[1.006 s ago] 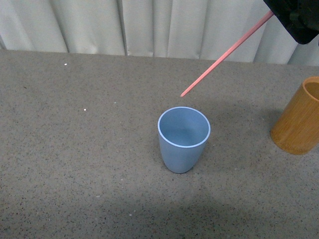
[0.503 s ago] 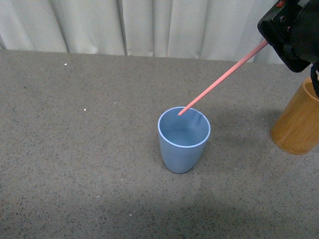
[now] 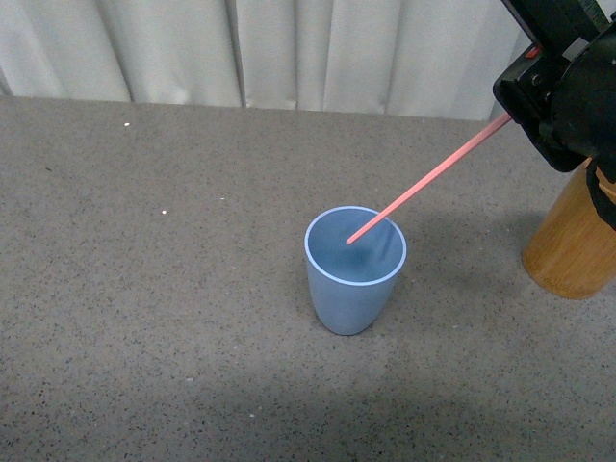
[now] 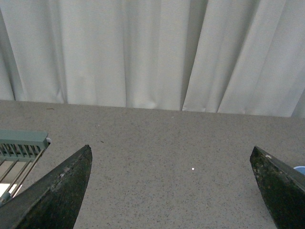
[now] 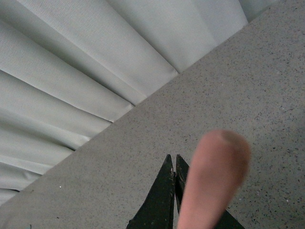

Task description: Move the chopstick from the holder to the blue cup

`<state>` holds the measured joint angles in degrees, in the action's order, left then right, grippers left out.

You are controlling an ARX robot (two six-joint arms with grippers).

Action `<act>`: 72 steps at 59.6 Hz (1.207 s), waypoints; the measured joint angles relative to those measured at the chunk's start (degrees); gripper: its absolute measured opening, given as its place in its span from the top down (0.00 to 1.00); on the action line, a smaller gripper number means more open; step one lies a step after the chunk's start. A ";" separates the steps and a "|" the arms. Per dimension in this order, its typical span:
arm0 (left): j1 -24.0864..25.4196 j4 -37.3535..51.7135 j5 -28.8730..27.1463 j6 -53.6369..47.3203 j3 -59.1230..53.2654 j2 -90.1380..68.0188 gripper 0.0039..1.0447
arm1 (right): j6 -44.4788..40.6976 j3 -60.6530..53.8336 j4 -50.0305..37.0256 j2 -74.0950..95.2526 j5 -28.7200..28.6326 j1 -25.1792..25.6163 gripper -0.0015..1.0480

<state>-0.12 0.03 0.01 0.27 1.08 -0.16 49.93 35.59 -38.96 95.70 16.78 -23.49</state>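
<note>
A: Counts, left to right, quick. One rack corner (image 4: 21,145), pale green, only in the left wrist view. One blue cup (image 3: 354,269) mid-desk. One chopstick (image 3: 428,180). One holder (image 3: 575,241) at the right edge. Two hands.

B: Desk?

A: One grey speckled desk (image 3: 144,318), white curtain (image 3: 289,48) behind it.

B: Chopstick direction?

A: Long axis runs diagonally in the front view. Low tip sits inside the blue cup's mouth, left end. High end goes up and right into the right hand (image 3: 525,101). So it's tilted, not upright, tip down in the cup, leaning toward the holder side.

B: Touching the cup's bottom?

A: Can't tell. Tip shows against the inner wall, that's all.

B: Right hand state?

A: Closed tight on the chopstick. The right wrist view shows the dark fingers (image 5: 167,191) pressed together with the pink stick end huge and blurred beside them. The front view shows only the black body over the holder.

B: Left hand?

A: Left hand (image 4: 171,191) is spread wide, nothing between its two dark fingertips. Not in the front view at all. A sliver of blue at that view's edge, likely the cup.

B: Holder?

A: Upright, well apart from the cup, partly cut off by the frame and the arm.
</note>
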 joint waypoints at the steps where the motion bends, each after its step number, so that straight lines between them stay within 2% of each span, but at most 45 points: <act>1: 0.00 0.00 0.00 0.00 0.00 0.00 0.06 | 0.00 0.00 0.00 0.04 0.00 0.00 0.99; 13: 0.00 0.00 0.00 0.00 0.00 0.00 0.06 | -1.07 0.15 0.76 0.33 -0.20 -0.31 0.97; 22: 0.00 0.00 0.00 0.00 0.00 0.00 0.06 | -3.19 0.79 0.72 0.33 -0.24 -1.03 0.73; 26: 0.00 0.00 0.00 0.00 0.00 0.00 0.06 | -4.00 0.90 2.10 0.17 1.84 -1.07 0.62; 32: 0.00 0.00 0.00 0.00 0.00 0.00 0.06 | -6.14 0.72 4.07 -2.45 7.17 -0.61 0.36; 33: 0.00 0.00 0.00 0.00 0.00 0.00 0.06 | -7.91 0.24 2.56 -2.60 7.02 -0.37 0.36; 37: 0.00 0.00 0.02 0.00 0.00 0.02 0.06 | -23.23 -7.48 -16.92 -3.34 3.80 1.70 0.50; 40: 0.00 0.00 0.00 0.00 0.00 0.02 0.06 | -32.04 -13.22 -24.02 -5.88 2.16 3.30 0.58; 46: 0.00 0.00 0.00 0.00 0.00 0.00 0.06 | -42.38 -21.90 -24.96 -15.74 -1.46 7.17 0.74; 50: 0.00 0.00 0.00 0.00 0.00 0.00 0.06 | -46.27 -29.07 -17.70 -28.28 -5.51 11.28 0.87; 52: 0.00 0.00 0.00 0.00 0.00 0.00 0.06 | -47.32 -32.17 -11.34 -35.93 -7.67 13.42 0.94; 53: 0.00 0.00 0.00 0.00 0.00 0.00 0.06 | -47.87 -34.05 -5.33 -42.53 -9.55 15.17 0.99; 56: 0.00 0.00 0.00 0.00 0.00 0.00 0.06 | -48.41 -35.43 4.48 -52.65 -13.55 18.40 0.99; 58: 0.00 0.00 0.02 0.00 0.00 0.00 0.06 | -48.78 -35.41 15.58 -63.87 -15.69 20.94 0.99; 63: 0.00 0.00 0.00 0.00 0.00 0.00 0.06 | -49.11 -35.39 31.85 -83.82 -16.09 23.06 0.99; 67: 0.00 0.00 0.00 0.00 0.00 0.04 0.06 | -49.33 -35.39 37.55 -92.04 -16.90 23.26 0.99; 72: 0.00 0.00 0.00 0.00 0.00 0.04 0.06 | -49.55 -35.39 38.66 -95.03 -16.87 23.26 0.99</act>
<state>-0.12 0.03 0.01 0.27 1.08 -0.12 0.38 0.21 -0.30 0.67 -0.10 -0.23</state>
